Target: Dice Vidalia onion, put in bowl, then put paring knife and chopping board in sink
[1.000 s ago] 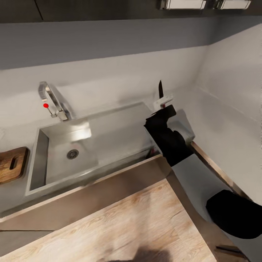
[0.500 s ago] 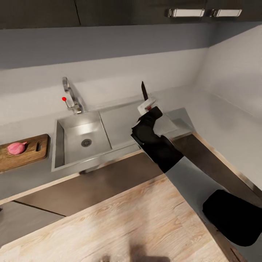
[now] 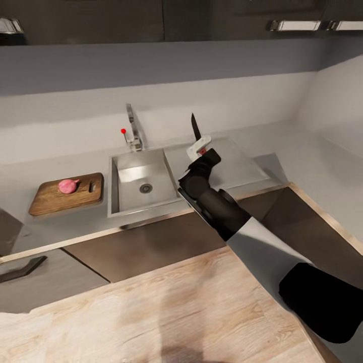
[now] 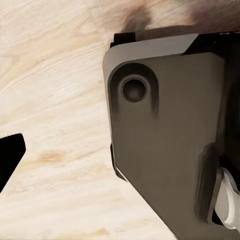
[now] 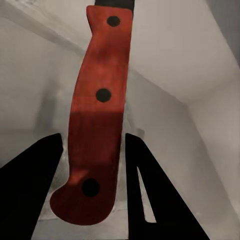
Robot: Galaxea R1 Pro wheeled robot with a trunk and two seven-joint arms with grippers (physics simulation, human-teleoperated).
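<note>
My right gripper [image 3: 198, 149] is shut on the paring knife [image 3: 194, 128], held above the drainboard with the dark blade pointing up. In the right wrist view the red handle [image 5: 98, 115] sits between the two black fingers [image 5: 35, 190]. The steel sink [image 3: 117, 194] with its faucet [image 3: 132, 132] lies just left of the gripper, and its basin holds nothing. The Vidalia onion [image 3: 68, 185] rests on the brown chopping board [image 3: 83, 197], which lies on the grey countertop [image 3: 55, 166] left of the sink. The bowl is out of view. A black fingertip [image 4: 9, 161] of the left gripper hangs over the wooden floor.
Dark upper cabinets [image 3: 212, 20] hang above the grey backsplash. The counter turns a corner at the right [image 3: 327, 166]. A drawer with a black handle [image 3: 21, 268] is below the counter at the left. Wooden floor [image 3: 151, 312] lies in front. A dark part of my own body [image 4: 165, 135] is beside the left gripper.
The head camera has swung left and pulled back, so the sink slid right and the chopping board with the onion came fully into view. The right gripper still holds the knife upright.
</note>
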